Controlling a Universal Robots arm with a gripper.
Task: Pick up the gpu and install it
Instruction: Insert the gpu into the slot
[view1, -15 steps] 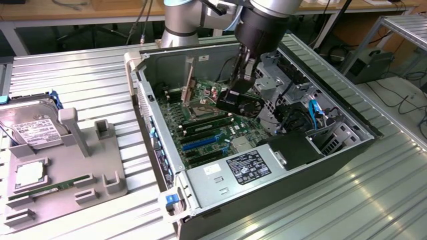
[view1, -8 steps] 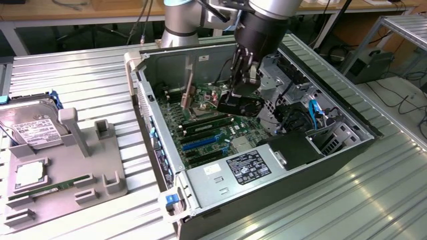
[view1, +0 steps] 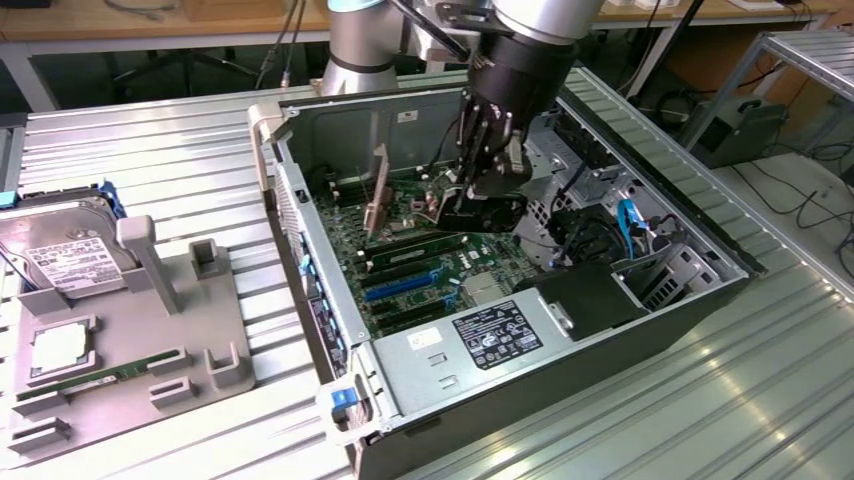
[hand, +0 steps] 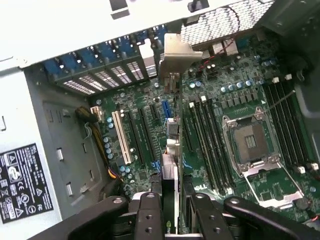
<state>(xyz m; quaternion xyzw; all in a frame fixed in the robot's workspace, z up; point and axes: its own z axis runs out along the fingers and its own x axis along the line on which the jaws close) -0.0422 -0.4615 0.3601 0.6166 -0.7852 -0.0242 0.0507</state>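
Note:
The gpu (hand: 171, 165) is seen edge-on in the wrist view, running away from my fingers over the motherboard's expansion slots. Its silver bracket (hand: 177, 50) is still short of the case's rear slot openings. My gripper (hand: 172, 212) is shut on the card's near end, one black finger (hand: 149, 212) on each side. In the exterior view my gripper (view1: 470, 205) is lowered into the open computer case (view1: 287, 190), and the gpu's bracket end (view1: 376, 195) stands upright towards the view's left. Whether the card's edge sits in a slot cannot be told.
Inside the case are the empty CPU socket (hand: 250, 140), RAM slots (hand: 205, 140), a white slot (hand: 120, 137) and the power supply (view1: 501, 330). A grey fixture (view1: 147, 300) on the exterior view's left carries a hard drive (view1: 60, 250) and a green RAM stick (view1: 107, 375).

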